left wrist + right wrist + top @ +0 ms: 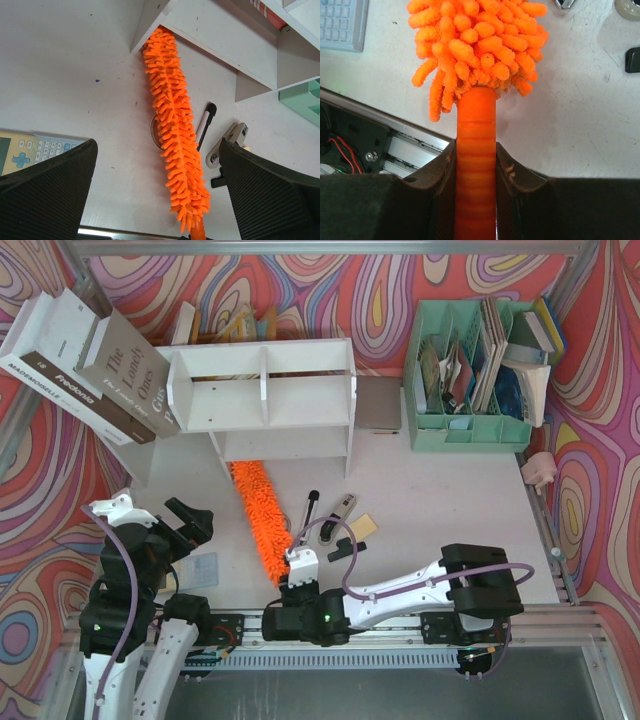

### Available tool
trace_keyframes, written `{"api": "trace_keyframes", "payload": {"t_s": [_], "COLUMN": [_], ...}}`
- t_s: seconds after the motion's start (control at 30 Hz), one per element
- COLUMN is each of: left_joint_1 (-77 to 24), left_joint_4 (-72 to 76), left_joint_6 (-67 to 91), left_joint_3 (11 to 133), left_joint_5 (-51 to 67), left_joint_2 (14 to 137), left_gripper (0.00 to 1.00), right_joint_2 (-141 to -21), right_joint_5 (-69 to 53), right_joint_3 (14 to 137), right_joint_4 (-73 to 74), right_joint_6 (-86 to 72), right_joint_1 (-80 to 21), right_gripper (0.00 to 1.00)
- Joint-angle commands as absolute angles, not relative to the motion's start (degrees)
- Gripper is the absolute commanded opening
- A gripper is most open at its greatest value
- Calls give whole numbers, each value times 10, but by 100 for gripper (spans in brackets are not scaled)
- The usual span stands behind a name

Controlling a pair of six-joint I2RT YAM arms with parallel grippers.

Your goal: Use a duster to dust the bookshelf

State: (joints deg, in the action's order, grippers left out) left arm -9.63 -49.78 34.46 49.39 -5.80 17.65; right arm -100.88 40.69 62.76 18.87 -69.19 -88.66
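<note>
Nearby, a black pen (310, 508) is lying just to the right of the duster (262, 522), with a small grey tool (343, 507) beside it that cannot be told more exactly. A calculator (31, 151) is sitting on the white table (450, 500) to the duster's left, close under the left gripper (188, 523). Three large books (85, 365) are leaning against the left side of the bookshelf (265, 400), and a mint-green slotted organizer (470, 390) stuffed with papers is standing to its right. The duster is lying flat and slanted on the table in front of the shelf. Its shaggy bright-orange strands are running away from the arms, and its far tip is meeting the shelf's lower front edge near the left foot. The right gripper (300, 568) is closing tight on the smooth orange handle (476, 165), one finger pressing each side. The left gripper is hanging above the table with its fingers (47, 185) spread wide apart and gripping nothing.
</note>
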Motion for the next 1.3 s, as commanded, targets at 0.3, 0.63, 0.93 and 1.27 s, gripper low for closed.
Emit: {"api": "trace_keyframes", "payload": {"t_s": [0.3,0.63,0.93,1.27], "left_joint_1": [-93,-93,-93,-93], "left_joint_4": [-489,-489,-489,-490], "left_joint_6": [337,337,337,338], "left_joint_3": [486,485,485,486], "left_joint_5": [-54,-54,-54,-55], "left_joint_2": [181,181,180,181], "left_gripper": [98,98,98,98], "right_joint_2": [-921,-865,-821,-810], "right_joint_5": [529,541,537,469], "right_joint_3": [643,597,557,513], "right_joint_4": [208,451,525,175], "right_joint_6": [-696,-953,-1030,-694], "right_joint_1": [-883,-883,-883,-883], "right_gripper": [0,0,0,0]}}
